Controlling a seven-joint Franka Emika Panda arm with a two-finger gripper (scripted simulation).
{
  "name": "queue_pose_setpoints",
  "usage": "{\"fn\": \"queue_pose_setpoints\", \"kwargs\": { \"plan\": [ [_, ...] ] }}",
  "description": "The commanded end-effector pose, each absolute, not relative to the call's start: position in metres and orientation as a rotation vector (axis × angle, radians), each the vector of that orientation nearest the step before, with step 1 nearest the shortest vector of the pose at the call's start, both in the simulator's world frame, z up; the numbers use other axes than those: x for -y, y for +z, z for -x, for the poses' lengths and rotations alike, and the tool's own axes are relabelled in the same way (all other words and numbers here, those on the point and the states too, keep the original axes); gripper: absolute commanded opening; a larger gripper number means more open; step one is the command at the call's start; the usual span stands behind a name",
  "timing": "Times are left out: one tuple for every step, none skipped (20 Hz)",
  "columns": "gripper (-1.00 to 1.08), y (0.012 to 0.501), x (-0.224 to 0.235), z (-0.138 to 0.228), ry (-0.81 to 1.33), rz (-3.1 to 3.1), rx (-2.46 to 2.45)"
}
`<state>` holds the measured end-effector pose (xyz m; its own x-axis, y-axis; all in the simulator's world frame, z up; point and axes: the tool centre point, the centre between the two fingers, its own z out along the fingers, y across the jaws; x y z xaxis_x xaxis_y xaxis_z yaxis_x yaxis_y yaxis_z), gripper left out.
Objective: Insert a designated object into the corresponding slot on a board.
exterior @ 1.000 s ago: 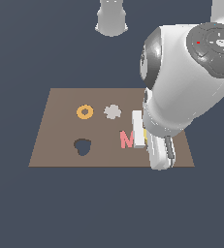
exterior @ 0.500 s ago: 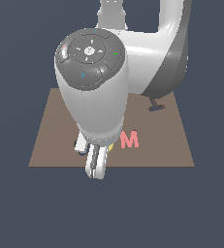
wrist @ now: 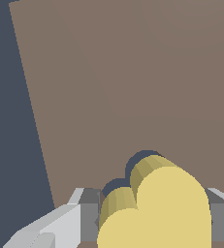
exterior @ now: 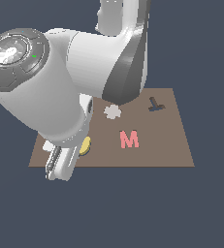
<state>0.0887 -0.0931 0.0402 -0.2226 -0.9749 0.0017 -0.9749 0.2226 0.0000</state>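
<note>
Wrist view: the pale-yellow heart block (wrist: 157, 208) is seen clamped between the closed fingers (wrist: 87, 213), held just above the brown board (wrist: 133, 72), with dark slot edge (wrist: 138, 159) peeking behind it. It is judged rigid, light and smooth-sided; flat opposite flanks are best gripped, lobes left free.

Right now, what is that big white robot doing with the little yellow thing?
The robot arm's tool is shut on a pale-yellow heart block, holding it over the brown board near the exterior view's left edge. A pink M and a grey flower piece lie on the board, which also has a dark, empty T slot. The heart-shaped slot is right under the heart, its dark edge still showing, so the heart does not look inserted yet.
</note>
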Motion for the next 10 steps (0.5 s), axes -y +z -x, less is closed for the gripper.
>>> {"fn": "queue_pose_setpoints", "kwargs": {
  "plan": [
    [-1.00, 0.0402, 0.0931, -0.0887, 0.002, -1.958, 2.455],
    [-1.00, 0.0398, 0.0931, -0.0888, 0.002, -1.958, 2.455],
    [-1.00, 0.0385, 0.0932, -0.0889, 0.002, -1.958, 2.455],
    [-1.00, 0.0366, 0.0935, -0.0891, 0.002, -1.958, 2.456],
    [-1.00, 0.0339, 0.0935, -0.0895, 0.002, -1.958, 2.456],
    [-1.00, 0.0321, 0.0940, -0.0896, 0.001, -1.957, 2.457],
    [-1.00, 0.0309, 0.0941, -0.0898, 0.001, -1.957, 2.457],
    [-1.00, 0.0304, 0.0941, -0.0898, 0.001, -1.957, 2.457],
    [1.00, 0.0304, 0.0941, -0.0898, 0.001, -1.957, 2.457],
    [1.00, 0.0304, 0.0941, -0.0898, 0.001, -1.957, 2.457]
  ]
}}
